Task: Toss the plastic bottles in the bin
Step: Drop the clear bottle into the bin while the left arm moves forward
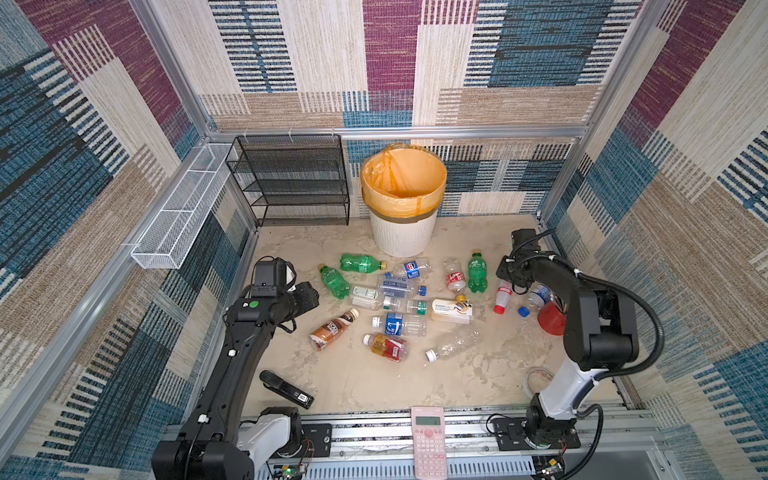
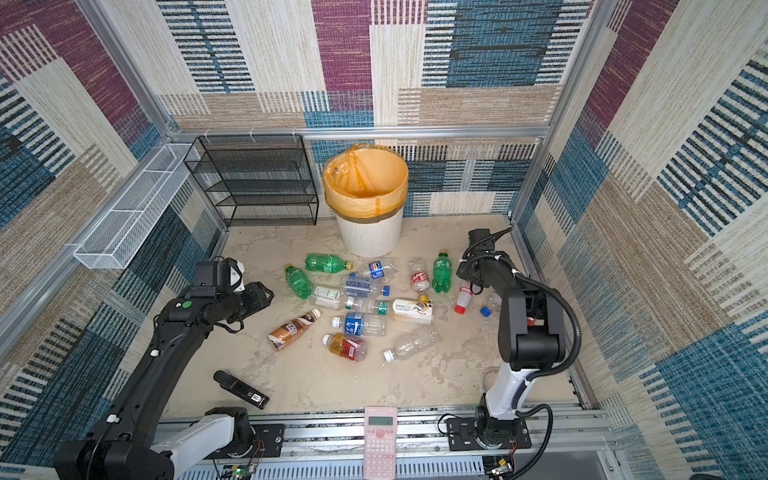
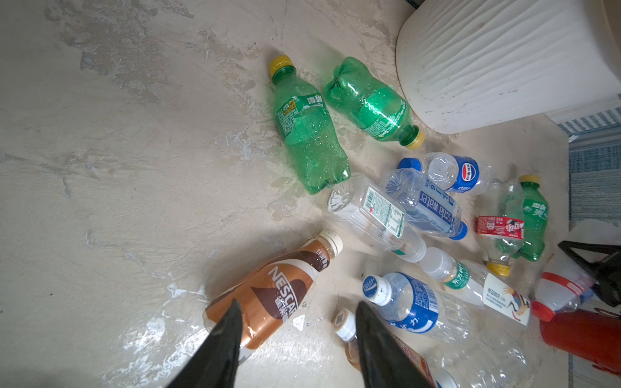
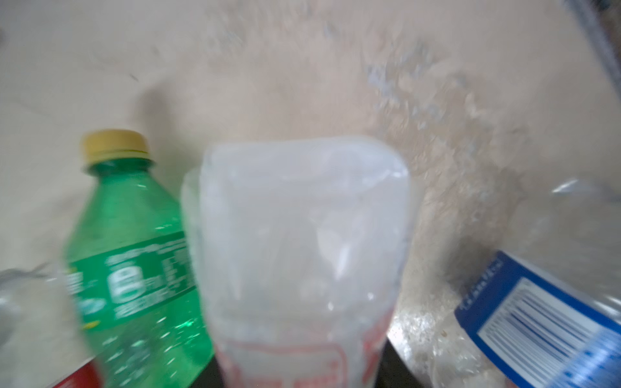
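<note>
**Bimanual cell: right arm grasping one bottle.**
Right end effector (image 1: pixel 512 286) is closed on a milky red-capped bottle (image 4: pixel 302 235) beside a green bottle (image 4: pixel 134 252), low over the tabletop (image 1: pixel 357 382). Left end effector (image 3: pixel 298 304) is parted and empty above the brown bottle (image 3: pixel 268 295). The remaining plastic bottles (image 1: pixel 401 324) lie scattered in front of the upright bin (image 1: pixel 402 237).

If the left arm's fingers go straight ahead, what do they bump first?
Likely the clear white-labelled bottle, past a strip of table ahead of the fingers. Depth is unclear, so they might brush the brown coffee bottle first.
</note>
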Motion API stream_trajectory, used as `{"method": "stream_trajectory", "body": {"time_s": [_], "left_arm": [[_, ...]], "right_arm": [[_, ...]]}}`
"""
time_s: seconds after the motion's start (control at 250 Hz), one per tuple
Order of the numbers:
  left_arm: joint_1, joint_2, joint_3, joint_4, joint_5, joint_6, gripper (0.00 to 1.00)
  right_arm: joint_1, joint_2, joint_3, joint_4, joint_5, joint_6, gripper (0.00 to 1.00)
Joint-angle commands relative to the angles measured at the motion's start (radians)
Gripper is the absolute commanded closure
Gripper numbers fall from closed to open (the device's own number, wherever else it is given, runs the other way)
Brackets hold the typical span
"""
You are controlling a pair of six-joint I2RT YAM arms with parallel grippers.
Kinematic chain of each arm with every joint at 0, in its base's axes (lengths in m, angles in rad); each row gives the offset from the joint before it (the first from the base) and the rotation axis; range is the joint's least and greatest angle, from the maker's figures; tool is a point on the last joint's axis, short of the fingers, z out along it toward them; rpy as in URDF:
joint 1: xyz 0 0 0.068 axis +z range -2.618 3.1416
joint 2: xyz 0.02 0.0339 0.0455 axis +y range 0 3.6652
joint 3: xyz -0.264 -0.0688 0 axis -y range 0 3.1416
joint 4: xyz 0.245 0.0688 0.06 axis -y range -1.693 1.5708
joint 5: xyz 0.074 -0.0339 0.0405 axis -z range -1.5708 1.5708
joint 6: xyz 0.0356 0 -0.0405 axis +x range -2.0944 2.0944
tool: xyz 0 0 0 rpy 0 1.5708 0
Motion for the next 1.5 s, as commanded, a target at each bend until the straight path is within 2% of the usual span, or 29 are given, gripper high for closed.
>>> {"method": "stream_trajectory", "body": {"time_s": [0.0, 0.072, 0.172, 0.26, 0.328, 0.4, 0.524, 0.668, 0.808, 0.9, 0.948, 0.972, 1.008, 1.072, 1.128, 1.148, 1.18, 1.22, 1.276, 1.384, 1.496], "left_arm": [[-0.003, -0.005, 0.015, -0.001, 0.028, 0.01, 0.44], [-0.004, -0.013, 0.016, 0.013, 0.045, 0.01, 0.44], [-0.006, -0.042, 0.001, 0.066, 0.081, 0.004, 0.44], [-0.007, -0.072, -0.027, 0.129, 0.128, -0.006, 0.44], [-0.009, -0.094, -0.047, 0.177, 0.159, -0.026, 0.44], [-0.01, -0.112, -0.058, 0.208, 0.183, -0.041, 0.44], [-0.015, -0.141, -0.062, 0.221, 0.195, -0.054, 0.44], [-0.018, -0.172, -0.067, 0.231, 0.192, -0.067, 0.44], [-0.02, -0.171, -0.052, 0.228, 0.206, -0.082, 0.44], [-0.025, -0.18, -0.042, 0.211, 0.206, -0.087, 0.44], [-0.027, -0.193, -0.041, 0.205, 0.201, -0.09, 0.44], [-0.027, -0.199, -0.043, 0.203, 0.197, -0.091, 0.44], [-0.027, -0.211, -0.045, 0.202, 0.191, -0.093, 0.44], [-0.029, -0.225, -0.051, 0.199, 0.181, -0.095, 0.44], [-0.03, -0.23, -0.047, 0.191, 0.179, -0.09, 0.44], [-0.03, -0.233, -0.045, 0.185, 0.177, -0.089, 0.44], [-0.03, -0.232, -0.041, 0.179, 0.175, -0.085, 0.44], [-0.03, -0.231, -0.037, 0.172, 0.172, -0.081, 0.44], [-0.032, -0.23, -0.033, 0.169, 0.172, -0.079, 0.44], [-0.032, -0.224, -0.022, 0.174, 0.175, -0.077, 0.44], [-0.033, -0.221, -0.019, 0.184, 0.167, -0.083, 0.44]], "right_arm": [[0.003, -0.133, -0.069, 0.137, -0.082, -0.003, 0.58], [0.002, -0.266, -0.173, 0.277, -0.183, -0.01, 0.58], [0.016, -0.459, -0.361, 0.565, -0.342, -0.001, 0.66], [0.067, -0.606, -0.527, 0.857, -0.379, -0.009, 0.79], [0.109, -0.683, -0.626, 1.067, -0.395, -0.021, 0.78], [0.14, -0.724, -0.701, 1.27, -0.395, -0.017, 0.8], [0.173, -0.726, -0.72, 1.488, -0.381, -0.001, 0.8], [0.218, -0.624, -0.6, 1.641, -0.336, 0.031, 0.81], [0.288, -0.376, -0.254, 1.636, -0.307, 0.02, 0.81], [0.318, -0.164, 0.091, 1.507, -0.299, 0.011, 0.81], [0.325, -0.039, 0.303, 1.407, -0.307, 0.022, 0.77], [0.331, 0.028, 0.415, 1.341, -0.308, 0.021, 0.7], [0.334, 0.143, 0.631, 1.199, -0.32, 0.027, 0.5], [0.337, 0.369, 1.059, 0.893, -0.349, 0.038, 0.33], [0.338, 0.574, 1.47, 0.665, -0.354, 0.05, 0.12], [0.338, 0.642, 1.614, 0.6, -0.349, 0.056, 0.02], [0.337, 0.72, 1.783, 0.54, -0.341, 0.062, 0.01], [0.33, 0.662, 1.7, 0.545, -0.331, 0.072, 0.01], [0.331, 0.509, 1.45, 0.61, -0.308, 0.026, 0.0], [0.333, 0.186, 0.918, 0.979, -0.294, -0.027, 0.02], [0.332, 0.031, 0.817, 1.007, -0.297, -0.101, 0.06]]}}
